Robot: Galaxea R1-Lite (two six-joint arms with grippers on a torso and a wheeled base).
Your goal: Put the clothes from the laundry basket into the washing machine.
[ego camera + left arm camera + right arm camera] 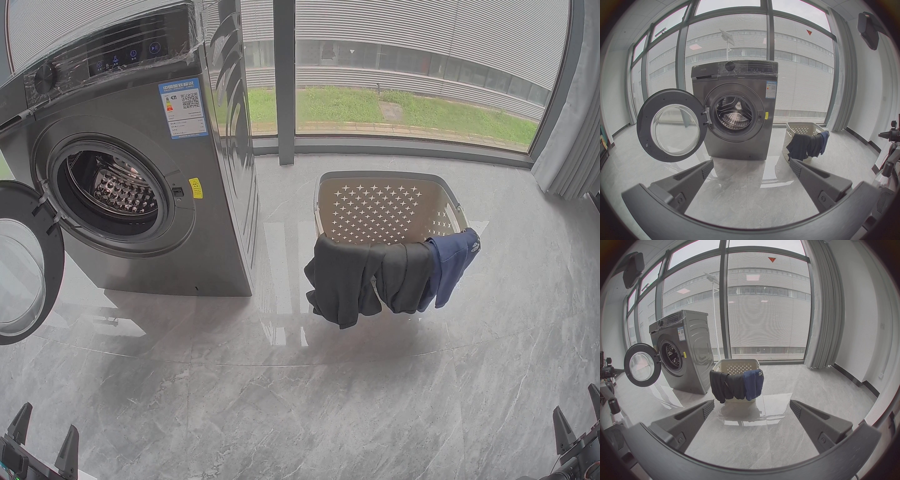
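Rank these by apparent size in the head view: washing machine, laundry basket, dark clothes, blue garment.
1. washing machine
2. laundry basket and dark clothes, too alike to split
3. blue garment

Open floor [300,400] before washing machine [156,187] and laundry basket [387,206], door [22,269] swung wide, drum mouth [112,190] open, clothes [369,275] draping near rim

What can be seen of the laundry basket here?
The laundry basket is a beige plastic tub with a grey rim and star-shaped holes in its walls. It stands upright on the grey floor, to the right of the washing machine without touching it, in front of the window. Dark clothes and a blue garment hang over its near rim.
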